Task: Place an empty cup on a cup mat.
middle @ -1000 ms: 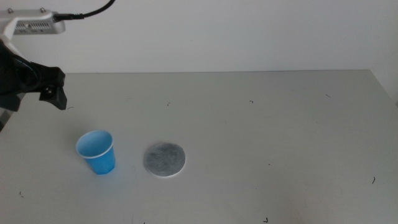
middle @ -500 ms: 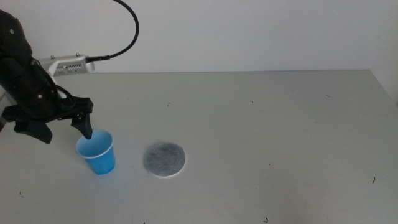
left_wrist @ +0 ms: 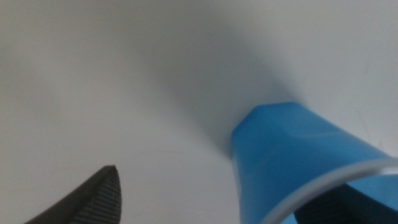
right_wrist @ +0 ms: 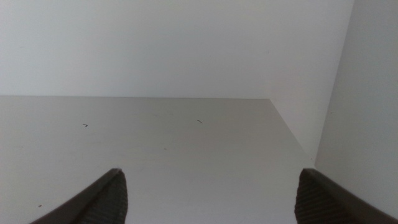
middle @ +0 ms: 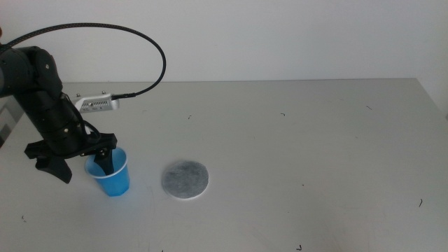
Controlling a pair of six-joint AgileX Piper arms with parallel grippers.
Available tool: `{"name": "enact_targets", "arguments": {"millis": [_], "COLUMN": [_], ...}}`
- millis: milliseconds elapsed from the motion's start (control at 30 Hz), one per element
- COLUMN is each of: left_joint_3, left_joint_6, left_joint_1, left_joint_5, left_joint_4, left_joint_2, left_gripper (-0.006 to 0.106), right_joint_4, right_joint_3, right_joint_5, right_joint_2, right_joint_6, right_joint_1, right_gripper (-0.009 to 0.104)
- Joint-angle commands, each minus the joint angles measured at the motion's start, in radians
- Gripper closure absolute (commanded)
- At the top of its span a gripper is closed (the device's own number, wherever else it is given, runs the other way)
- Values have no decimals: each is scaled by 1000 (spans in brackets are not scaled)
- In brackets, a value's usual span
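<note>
Matt blue paper cup (middle: 112, 172); mottled grey, rough-looking cup mat (middle: 185, 179).

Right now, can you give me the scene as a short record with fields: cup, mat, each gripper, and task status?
cup: blue paper cup, upright on the table, left of the mat, apart from it
cup mat: grey round disc, flat, nothing on it
left gripper: open, straddling the cup's wall, one jaw inside the mouth, one outside
right gripper: open, away from the cup, over bare table
task status: cup not yet lifted
</note>
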Motion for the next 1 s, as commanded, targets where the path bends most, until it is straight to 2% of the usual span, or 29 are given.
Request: {"name": "enact_targets", "arguments": {"millis": [0, 267, 400, 500, 800, 967], "left_joint_3": [-28, -28, -28, -28, -29, -88], "left_joint_6": [-8, -6, -6, -6, -10, -45], "left_joint_1": [1, 1, 1, 1, -6, -69], "left_joint_5": [-6, -5, -8, -4, 0, 33], "left_joint_4": [-20, -56, -58, -58, -105, -99], "left_joint_2": [-36, -27, -27, -27, -82, -91], "left_gripper": [8, 65, 88, 99, 100, 100], "right_joint_4": [-9, -9, -9, -9, -9, -9], "right_joint_3": [-12, -12, -12, -12, -12, -12], "right_joint_5": [-78, -78, -78, -78, -78, -78], "right_joint_2": [-19, -19, -19, -19, -19, -19], "right_joint_6": [-8, -8, -8, -8, -8, -8], "right_joint_1": [2, 2, 2, 2, 2, 2], "right_gripper": [1, 1, 1, 1, 1, 1]}}
